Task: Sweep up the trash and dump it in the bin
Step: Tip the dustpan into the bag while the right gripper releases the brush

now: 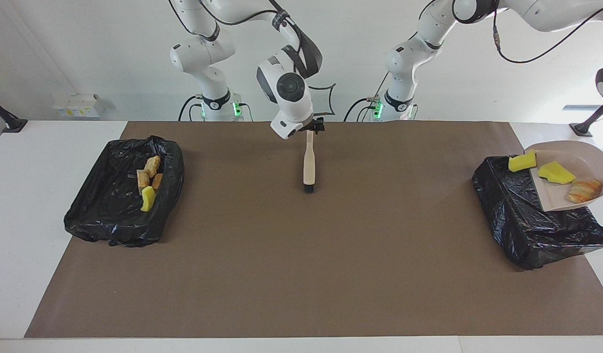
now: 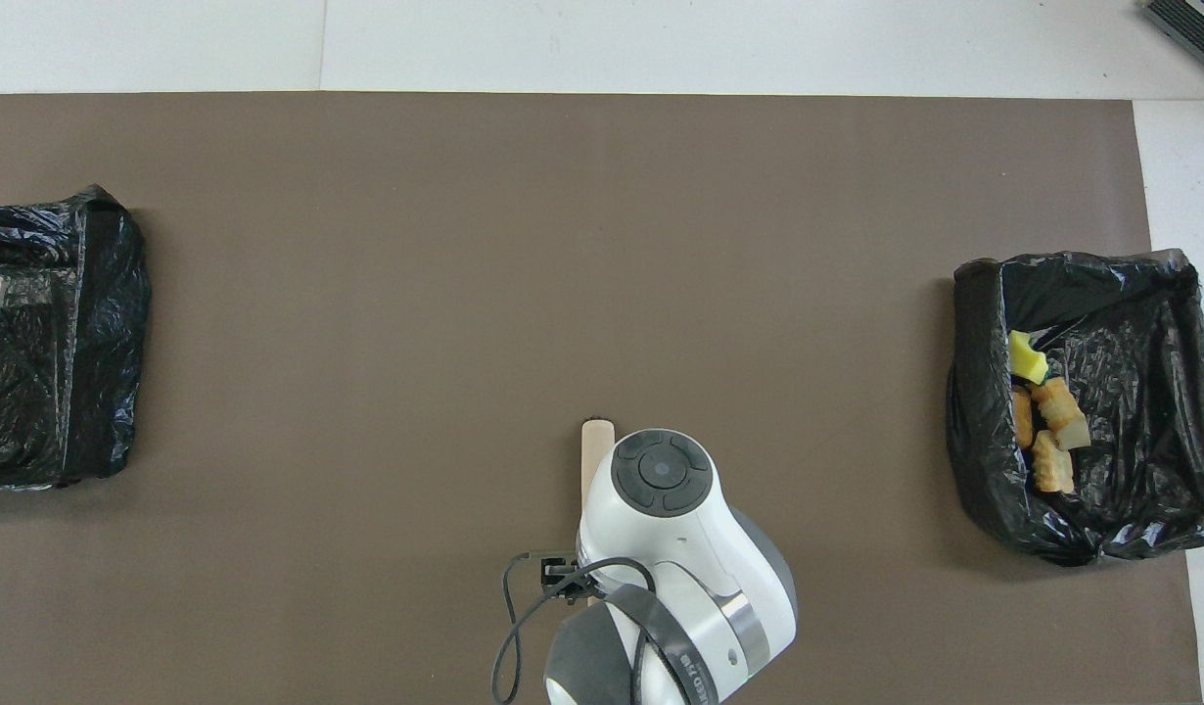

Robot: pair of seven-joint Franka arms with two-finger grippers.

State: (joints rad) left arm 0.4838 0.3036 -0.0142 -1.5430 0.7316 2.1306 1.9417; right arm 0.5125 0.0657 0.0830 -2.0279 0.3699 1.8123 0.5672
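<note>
My right gripper (image 1: 311,128) is letting go of the handle of the beige brush (image 1: 309,164), which hangs upright over the middle of the mat with its black bristles down at the mat. In the overhead view the brush (image 2: 596,452) shows, under the right wrist. The beige dustpan (image 1: 583,162) is tilted over the black-lined bin (image 1: 527,220) at the left arm's end. It carries two yellow foam chunks (image 1: 555,172) and a croissant piece (image 1: 583,190). One chunk (image 1: 522,162) sits at its lip. The left gripper is out of view.
A second black-lined bin (image 1: 110,206) at the right arm's end holds several croissant pieces (image 1: 152,169) and a yellow chunk (image 1: 147,198). It also shows in the overhead view (image 2: 1131,509). A brown mat (image 1: 301,269) covers the table.
</note>
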